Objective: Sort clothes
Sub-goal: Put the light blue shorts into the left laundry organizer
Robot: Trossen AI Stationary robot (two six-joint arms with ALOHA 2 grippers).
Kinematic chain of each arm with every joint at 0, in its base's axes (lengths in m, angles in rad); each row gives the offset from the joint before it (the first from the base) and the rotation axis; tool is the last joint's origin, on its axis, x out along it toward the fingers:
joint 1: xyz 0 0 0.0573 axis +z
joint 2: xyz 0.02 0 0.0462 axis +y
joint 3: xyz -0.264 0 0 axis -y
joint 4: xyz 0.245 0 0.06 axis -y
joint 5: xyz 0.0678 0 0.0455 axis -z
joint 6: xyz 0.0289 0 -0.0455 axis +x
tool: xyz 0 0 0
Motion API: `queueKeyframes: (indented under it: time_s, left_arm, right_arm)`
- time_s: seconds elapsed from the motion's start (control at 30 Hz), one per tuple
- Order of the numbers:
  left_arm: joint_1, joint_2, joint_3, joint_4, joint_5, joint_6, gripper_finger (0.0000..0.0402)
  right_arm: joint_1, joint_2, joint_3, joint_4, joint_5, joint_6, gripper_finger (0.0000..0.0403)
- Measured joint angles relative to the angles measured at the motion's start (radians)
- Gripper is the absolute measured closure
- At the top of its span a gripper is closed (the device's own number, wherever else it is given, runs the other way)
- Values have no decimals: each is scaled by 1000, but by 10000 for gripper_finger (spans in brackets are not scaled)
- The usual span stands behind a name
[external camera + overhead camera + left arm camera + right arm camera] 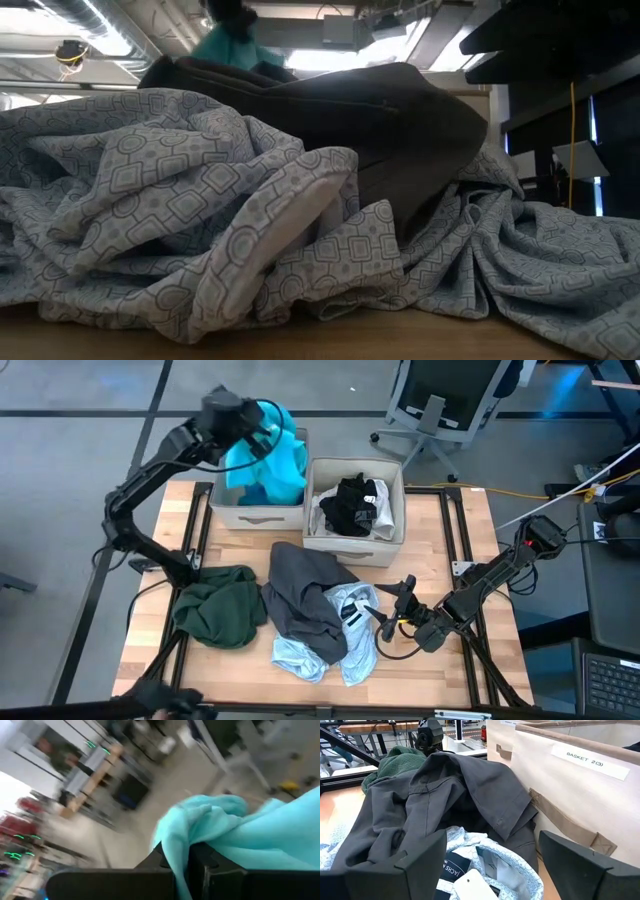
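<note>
— Clothes lie in a heap in the middle of the table (470,520). Lowest is the patterned shirt (345,640), pale blue-grey, with a white tag showing at its collar.

— What sits on it?

— The grey shirt (305,595) is draped over it, touching it. The green shirt (220,608) is bunched just beside the grey one, on the left.

— Where is the right gripper (392,615)?

— Low over the table, just beside the patterned shirt, pointing at it. Its fingers (402,865) are spread wide, with nothing between them.

— And farther back?

— Two beige boxes stand side by side. The right box (355,542) has black cloth (350,500) and white cloth (378,510) inside. Its edge touches the grey shirt.

— And the other one?

— The left box (255,515) has bright blue cloth (270,490) in it. The turquoise cloth (262,452) hangs over this box, lifted up.

— Who lifts it?

— The left gripper (265,432), high above the left box. It pinches the turquoise cloth, and the cloth spills out past its fingers (220,877).

— Anything past the table?

— An office chair (440,400) on the grey floor.
</note>
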Motion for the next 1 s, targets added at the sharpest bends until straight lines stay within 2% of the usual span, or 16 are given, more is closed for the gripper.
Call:
queueKeyframes:
  time_s: [0.17,0.3,0.4,0.6,0.77,0.9,1.0]
  left_arm:
    - [26,69,0,-227,115,-140,396]
    - [54,110,-27,-275,208,-220,396]
    - [68,113,-107,-233,271,-241,396]
    - [96,113,-332,-55,316,-267,396]
    - [121,113,-515,108,433,-294,396]
    - [137,113,-623,197,459,-304,396]
    - [148,113,-660,222,459,-307,395]
  right_arm:
    - [0,0,0,-1,-11,0,87]
    - [0,0,0,-1,-11,0,87]
    - [0,0,0,-1,-18,0,87]
    - [0,0,0,-1,-26,0,87]
    - [0,0,0,-1,-26,0,87]
    - [0,0,0,-1,-26,0,87]
    - [0,0,0,-1,-26,0,87]
